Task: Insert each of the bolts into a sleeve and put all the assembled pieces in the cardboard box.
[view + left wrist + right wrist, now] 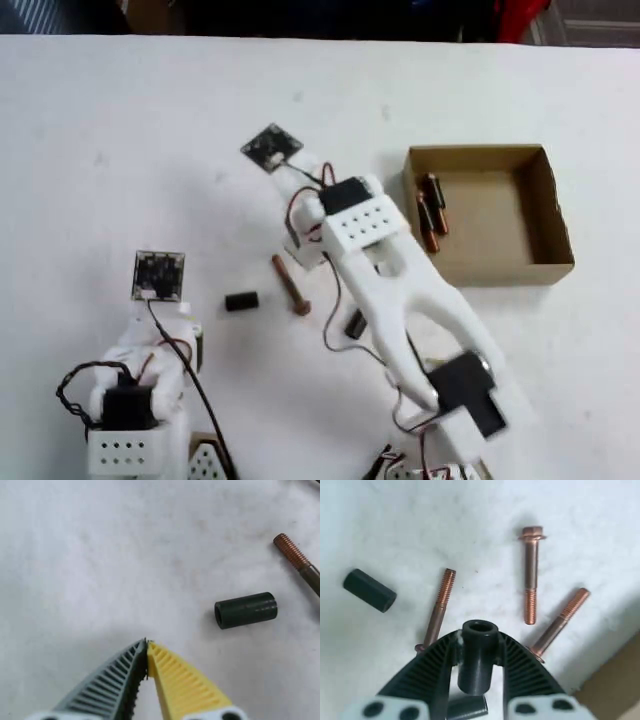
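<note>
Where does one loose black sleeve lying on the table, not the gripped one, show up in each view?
High view: loose sleeve on the table between the arms, left of the copper bolt.
Left wrist view: loose sleeve beyond the shut left fingers, near the copper bolt and its threaded end.
Right wrist view: loose sleeve beside the copper bolt, apart from the held sleeve.
Shared landmark: the copper bolt.

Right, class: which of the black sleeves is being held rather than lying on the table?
The sleeve clamped between the right arm's jaws, bore end showing; the other two sleeves lie loose on the table.
</note>
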`<state>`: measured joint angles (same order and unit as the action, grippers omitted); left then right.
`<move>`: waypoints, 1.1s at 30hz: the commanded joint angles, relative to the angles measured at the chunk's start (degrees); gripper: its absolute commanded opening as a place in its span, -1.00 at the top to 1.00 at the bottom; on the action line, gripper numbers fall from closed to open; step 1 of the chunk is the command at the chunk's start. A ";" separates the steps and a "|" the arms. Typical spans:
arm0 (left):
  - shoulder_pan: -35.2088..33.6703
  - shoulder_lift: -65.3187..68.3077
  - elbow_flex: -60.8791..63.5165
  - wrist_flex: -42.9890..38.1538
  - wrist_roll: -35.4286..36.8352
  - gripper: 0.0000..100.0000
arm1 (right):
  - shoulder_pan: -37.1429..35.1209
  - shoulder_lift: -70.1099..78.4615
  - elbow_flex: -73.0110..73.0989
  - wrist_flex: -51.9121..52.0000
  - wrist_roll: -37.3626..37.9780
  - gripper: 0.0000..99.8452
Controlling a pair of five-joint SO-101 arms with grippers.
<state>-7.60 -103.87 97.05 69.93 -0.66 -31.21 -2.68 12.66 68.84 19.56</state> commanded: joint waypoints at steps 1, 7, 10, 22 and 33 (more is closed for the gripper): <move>-0.04 -0.48 0.00 -1.14 -0.26 0.95 | 0.40 -10.77 -1.41 3.82 -0.62 0.97; 0.04 -0.48 -0.09 1.76 -0.09 0.95 | 0.40 -25.10 -1.23 10.15 -0.62 0.97; 0.04 -0.48 -0.09 2.64 -0.09 0.95 | 0.40 -31.69 1.14 11.47 -0.62 0.97; 4.79 -0.40 -0.09 3.52 -0.26 0.95 | 5.93 -58.86 18.46 8.92 -0.26 0.97; -1.01 -0.40 -2.20 0.26 -0.18 0.95 | 14.64 -68.97 36.48 -2.68 -0.35 0.97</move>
<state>-7.87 -103.87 97.05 71.78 -0.66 -17.23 -69.67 47.38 69.36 19.65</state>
